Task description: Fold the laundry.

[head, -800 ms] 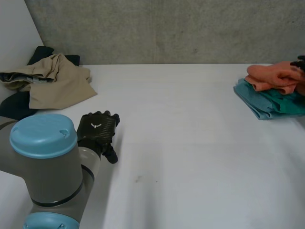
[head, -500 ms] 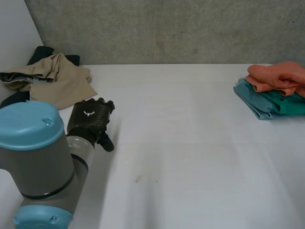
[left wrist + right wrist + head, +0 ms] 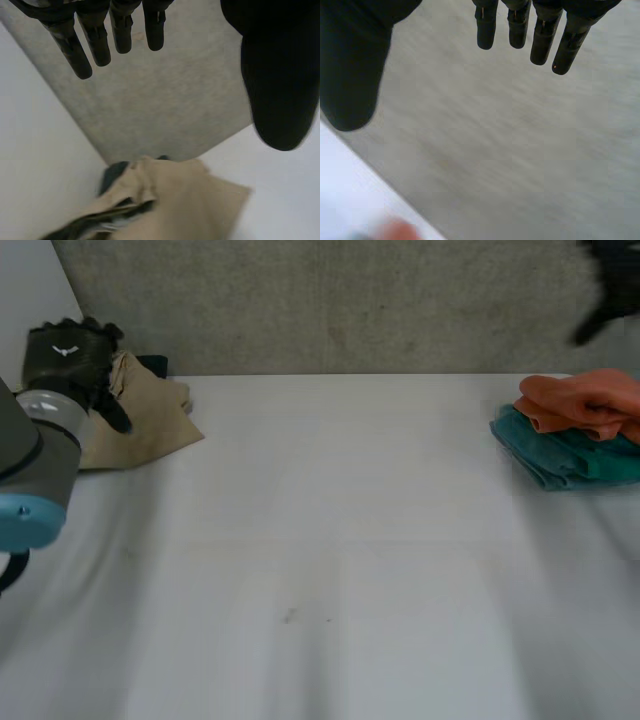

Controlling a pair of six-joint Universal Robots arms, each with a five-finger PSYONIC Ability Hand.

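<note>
The left hand [image 3: 68, 355] hangs in the air over the counter's far left corner. In its wrist view the fingers [image 3: 95, 40] are straight and a little spread, the thumb stands well apart, and it holds nothing. Just under and beyond it lies the tan cloth [image 3: 140, 425], crumpled and unfolded, in that corner by the wall [image 3: 350, 300]. A dark cloth [image 3: 114, 175] lies partly under the tan one on its wall side.

The right hand [image 3: 610, 285] is up in the air in front of the wall, above the counter's far right corner. In its own wrist view its fingers are straight and slightly apart, its thumb is held wide, and nothing is in it. Below it, at the counter's right edge, an orange cloth [image 3: 580, 400] lies folded on top of a folded teal cloth [image 3: 560, 455], the two touching as a stack. Neither hand touches any cloth. The white counter [image 3: 340, 540] stretches between the two piles, which lie well apart.
</note>
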